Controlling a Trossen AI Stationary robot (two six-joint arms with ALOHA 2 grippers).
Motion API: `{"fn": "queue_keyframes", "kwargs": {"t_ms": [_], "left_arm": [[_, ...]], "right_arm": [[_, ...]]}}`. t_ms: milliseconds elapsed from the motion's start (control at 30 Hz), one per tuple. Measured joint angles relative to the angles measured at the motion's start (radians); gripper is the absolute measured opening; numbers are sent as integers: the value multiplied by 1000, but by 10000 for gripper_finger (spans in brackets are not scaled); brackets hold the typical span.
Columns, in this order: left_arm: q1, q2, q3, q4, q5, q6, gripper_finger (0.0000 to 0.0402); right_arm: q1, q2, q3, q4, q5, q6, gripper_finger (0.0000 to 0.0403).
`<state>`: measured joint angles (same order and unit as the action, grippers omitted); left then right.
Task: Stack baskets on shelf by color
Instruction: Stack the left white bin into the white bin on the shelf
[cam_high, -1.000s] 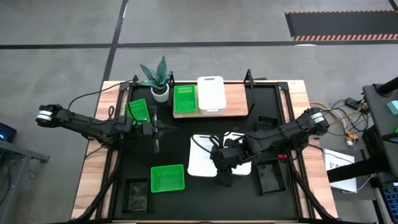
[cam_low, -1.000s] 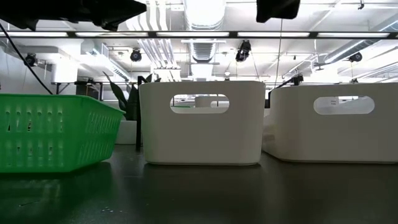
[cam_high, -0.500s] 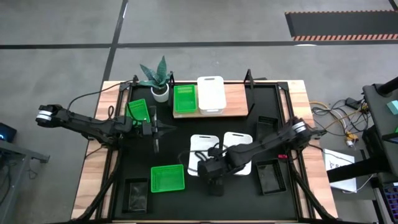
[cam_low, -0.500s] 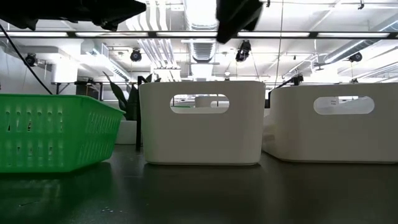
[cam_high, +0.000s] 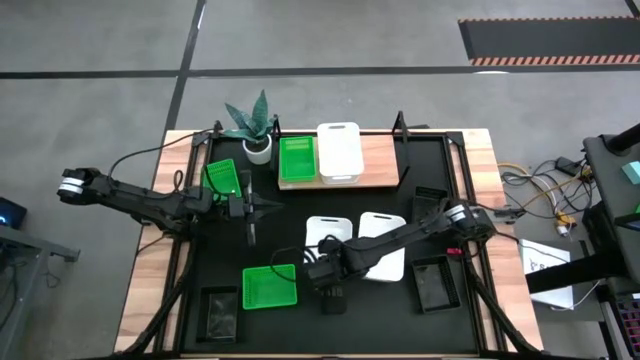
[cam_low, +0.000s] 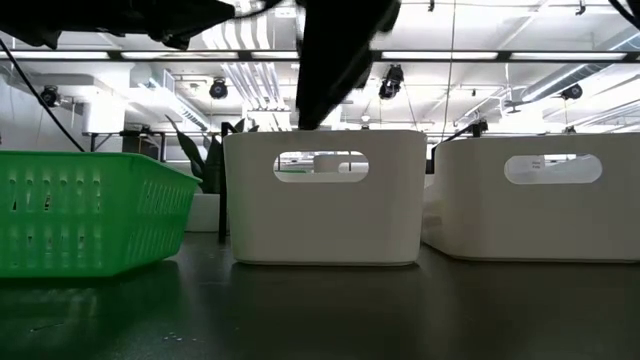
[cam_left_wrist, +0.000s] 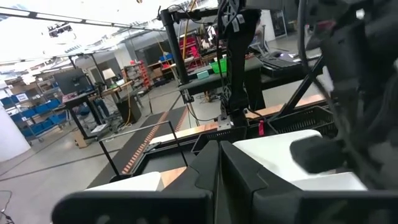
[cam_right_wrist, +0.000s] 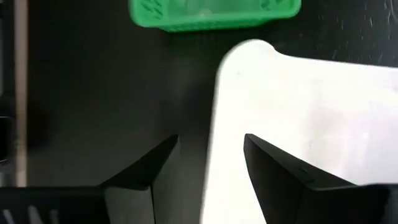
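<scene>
Black tabletop (cam_high: 290, 215), grey concrete floor around; right gripper (cam_right_wrist: 208, 158) spread wide, empty, over white basket (cam_right_wrist: 298, 118); left gripper (cam_high: 252, 208) pinched closed, empty.

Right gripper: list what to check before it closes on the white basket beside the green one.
1. Right gripper open: ok.
2. Its fingers either side of the white basket wall: ok in the right wrist view.
3. Fingers low enough to catch that wall: cannot tell.
4. Green basket apart from the fingers: ok.
5. Shelved white basket on the shelf uncovered, ready for stacking: ok.
6. Left gripper shut, off to the left of the route to the shelf: likely ok.
</scene>
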<state>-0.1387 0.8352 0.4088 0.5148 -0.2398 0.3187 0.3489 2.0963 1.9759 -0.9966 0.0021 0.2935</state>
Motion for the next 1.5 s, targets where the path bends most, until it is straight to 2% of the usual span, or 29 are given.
{"fn": "queue_keyframes", "kwargs": {"t_ms": [333,433,633,667,967,1200,1400,1500], "left_arm": [[0,2,-1,-2,0,-7,0],[0,2,-1,-1,0,-26,0],[0,2,-1,-1,0,-27,0],[0,2,-1,-1,0,-27,0],[0,2,-1,-2,0,-27,0],[0,2,-2,-1,0,-27,0],[-1,2,-2,-1,0,-26,0],[-1,2,-2,-2,0,-26,0]], "right_arm": [[-9,64,-4,7,-5,-17,160],[-9,66,-4,7,-2,-25,127],[-7,64,-4,8,-3,-34,23],[-7,64,-4,8,-2,-34,17],[3,15,40,-69,25,-68,9],[35,-16,191,-262,83,-203,9],[40,-27,365,-408,125,-230,9],[40,-71,367,-436,179,-251,9]]}}
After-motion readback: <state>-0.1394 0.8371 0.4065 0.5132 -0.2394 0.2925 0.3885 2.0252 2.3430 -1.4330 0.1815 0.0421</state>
